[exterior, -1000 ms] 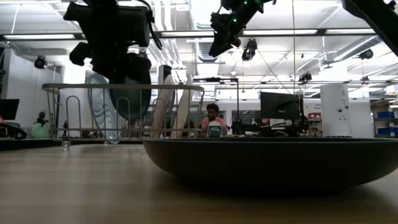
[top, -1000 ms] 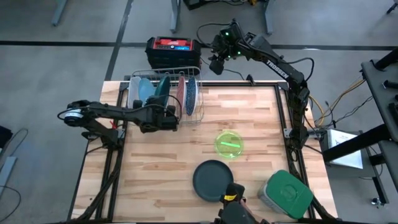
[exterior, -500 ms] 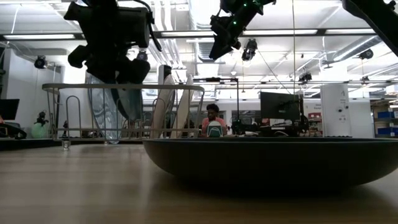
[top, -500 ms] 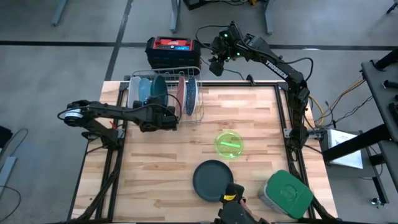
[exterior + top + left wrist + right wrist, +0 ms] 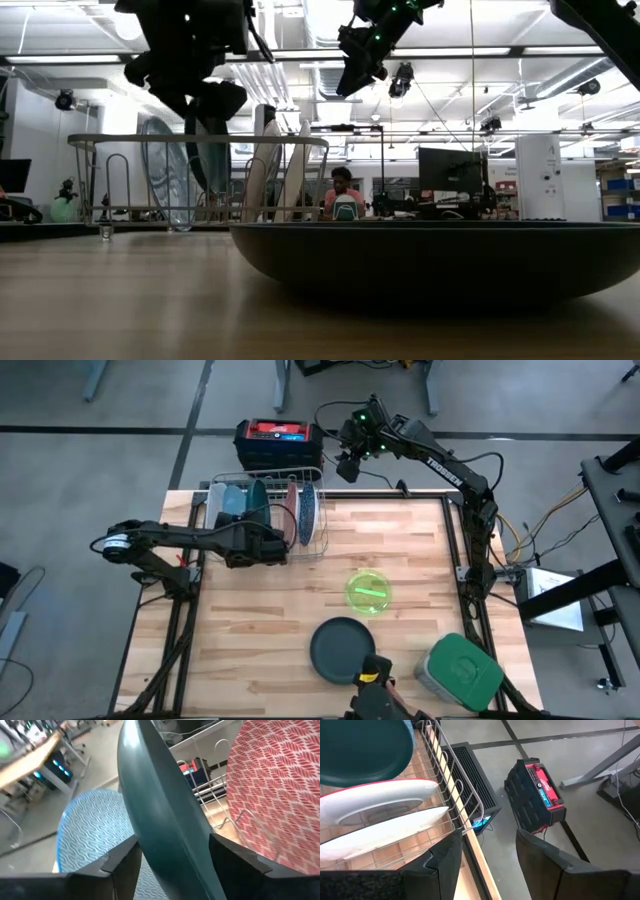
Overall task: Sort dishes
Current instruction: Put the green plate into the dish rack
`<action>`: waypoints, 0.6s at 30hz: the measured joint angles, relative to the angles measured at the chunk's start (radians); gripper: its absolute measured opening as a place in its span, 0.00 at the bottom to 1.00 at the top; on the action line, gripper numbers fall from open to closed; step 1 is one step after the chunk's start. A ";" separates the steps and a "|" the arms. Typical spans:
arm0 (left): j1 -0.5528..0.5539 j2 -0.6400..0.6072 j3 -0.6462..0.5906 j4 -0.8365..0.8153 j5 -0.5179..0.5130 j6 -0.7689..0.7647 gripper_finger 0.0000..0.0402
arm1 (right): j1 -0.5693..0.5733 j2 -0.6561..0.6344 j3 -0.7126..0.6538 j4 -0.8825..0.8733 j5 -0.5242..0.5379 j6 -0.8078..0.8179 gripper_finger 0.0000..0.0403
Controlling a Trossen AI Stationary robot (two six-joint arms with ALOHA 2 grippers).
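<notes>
White lettering along the right arm's dark upper link reads "TROSSEN" in the high view; the red-and-black box [image 5: 279,438] on the floor beyond the table carries a label too small to read.

The left arm reaches across the table's [image 5: 280,610] left side from its base at the left edge to the wire rack [image 5: 265,510] at the far left corner. The left gripper [image 5: 262,543] sits at the rack's near side, its wrist raised above the rack rim in the low view. In the left wrist view its two fingers [image 5: 120,865] stand apart on either side of the dark teal dish [image 5: 160,820], with a gap showing on each side, so the dish is not pinched. That dish stands on edge in the rack between a light blue patterned plate [image 5: 90,840] and a red patterned plate [image 5: 275,790].

The right arm stretches from its base at the table's right edge up and over the far edge, with the right gripper [image 5: 347,463] hanging in the air just beyond the rack's far right corner. Its fingers [image 5: 445,860] are parted and hold nothing; two white dishes [image 5: 380,825] in the rack lie below it.

On the table, a lime green dish [image 5: 368,590] lies near the middle, a dark grey plate [image 5: 342,648] near the front edge, and a green-lidded container [image 5: 462,672] at the front right corner.
</notes>
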 joint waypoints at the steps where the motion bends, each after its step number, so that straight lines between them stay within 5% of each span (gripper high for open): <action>1: 0.004 0.000 0.003 0.001 -0.008 0.024 0.55 | 0.000 0.000 -0.001 0.000 0.000 0.000 0.44; 18: 0.032 0.007 0.061 0.082 0.002 0.309 0.55 | 0.000 0.000 -0.004 0.000 0.000 0.007 0.44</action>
